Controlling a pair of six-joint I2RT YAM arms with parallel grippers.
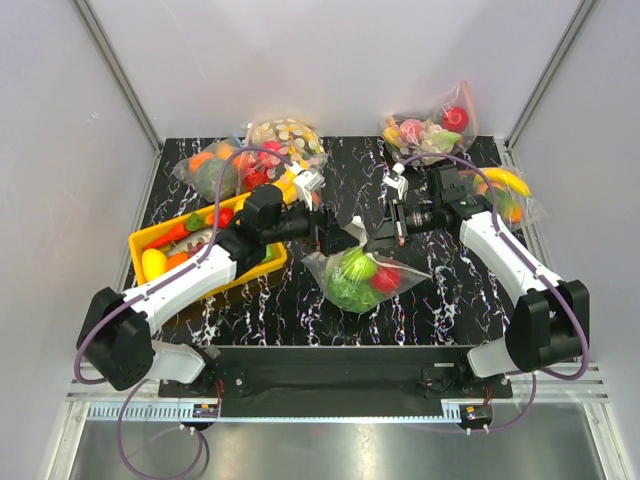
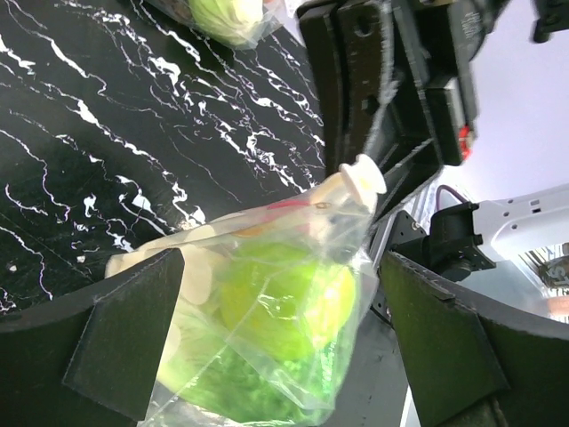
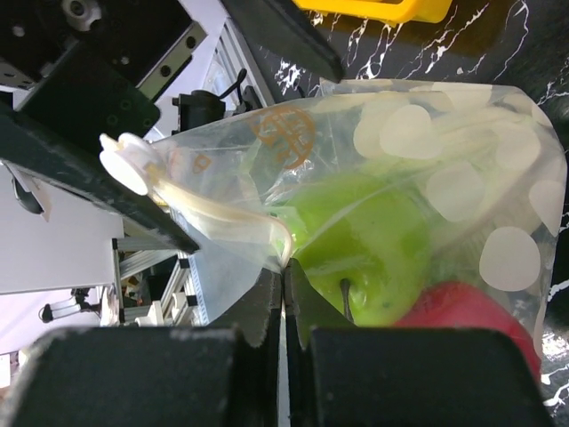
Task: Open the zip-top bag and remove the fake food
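Note:
The zip-top bag, clear with white dots, sits at the table's middle. It holds the fake food: a leafy lettuce, a green apple and a red fruit. My right gripper is shut on the bag's top edge beside the zip strip, whose white slider sticks out to the left. My left gripper is wide open, with the bag and slider between its fingers. In the top view both grippers, left and right, meet over the bag's top.
A yellow bin with loose fake food stands at the left. Other filled bags lie at the back: one back left, a dotted one, one back right, one with bananas at the right edge.

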